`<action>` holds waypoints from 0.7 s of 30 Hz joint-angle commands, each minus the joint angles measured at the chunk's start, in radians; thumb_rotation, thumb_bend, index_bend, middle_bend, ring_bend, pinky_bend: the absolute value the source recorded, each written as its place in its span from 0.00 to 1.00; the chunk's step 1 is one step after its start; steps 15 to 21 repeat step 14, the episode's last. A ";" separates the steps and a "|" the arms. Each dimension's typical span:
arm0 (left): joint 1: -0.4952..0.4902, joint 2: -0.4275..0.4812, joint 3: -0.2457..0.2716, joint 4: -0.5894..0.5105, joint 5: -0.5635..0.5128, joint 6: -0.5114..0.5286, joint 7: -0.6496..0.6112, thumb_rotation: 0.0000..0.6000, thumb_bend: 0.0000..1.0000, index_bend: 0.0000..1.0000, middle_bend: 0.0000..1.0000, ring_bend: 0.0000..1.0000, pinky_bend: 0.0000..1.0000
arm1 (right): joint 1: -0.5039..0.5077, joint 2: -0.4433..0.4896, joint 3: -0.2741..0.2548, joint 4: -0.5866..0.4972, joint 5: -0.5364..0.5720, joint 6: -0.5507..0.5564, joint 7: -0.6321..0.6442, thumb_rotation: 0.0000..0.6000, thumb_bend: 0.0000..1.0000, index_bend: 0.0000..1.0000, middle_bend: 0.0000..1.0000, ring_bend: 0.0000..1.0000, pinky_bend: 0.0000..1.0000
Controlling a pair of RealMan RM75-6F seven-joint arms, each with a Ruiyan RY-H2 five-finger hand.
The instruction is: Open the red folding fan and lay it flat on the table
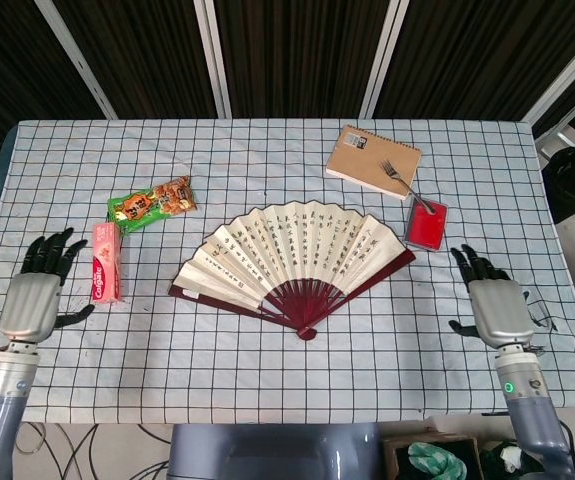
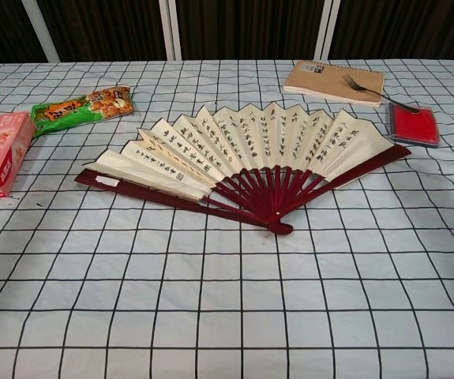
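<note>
The red folding fan [image 1: 292, 258] [image 2: 242, 154] lies spread open and flat on the checked tablecloth, cream leaf with dark writing, dark red ribs meeting at a pivot toward me. Neither hand touches it. My left hand [image 1: 39, 293] hovers at the table's left side, fingers spread, holding nothing. My right hand [image 1: 492, 302] is at the right side, also with fingers apart and nothing in it. The chest view shows the fan but neither hand.
A pink toothpaste box [image 1: 104, 262] [image 2: 0, 154] lies left of the fan, a green snack packet [image 1: 151, 203] [image 2: 83, 105] behind it. A brown notebook [image 1: 373, 159] with a fork [image 1: 402, 181] and a red pad [image 1: 427, 224] sit at the back right.
</note>
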 commanded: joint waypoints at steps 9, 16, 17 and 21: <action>0.160 0.098 0.069 0.030 0.032 0.144 -0.051 1.00 0.00 0.01 0.00 0.00 0.00 | -0.231 0.064 -0.065 0.144 -0.203 0.230 0.289 1.00 0.04 0.00 0.00 0.03 0.22; 0.178 0.082 0.062 0.064 0.047 0.160 -0.086 1.00 0.00 0.00 0.00 0.00 0.00 | -0.295 0.021 -0.057 0.249 -0.258 0.311 0.374 1.00 0.07 0.00 0.00 0.03 0.22; 0.178 0.082 0.062 0.064 0.047 0.160 -0.086 1.00 0.00 0.00 0.00 0.00 0.00 | -0.295 0.021 -0.057 0.249 -0.258 0.311 0.374 1.00 0.07 0.00 0.00 0.03 0.22; 0.178 0.082 0.062 0.064 0.047 0.160 -0.086 1.00 0.00 0.00 0.00 0.00 0.00 | -0.295 0.021 -0.057 0.249 -0.258 0.311 0.374 1.00 0.07 0.00 0.00 0.03 0.22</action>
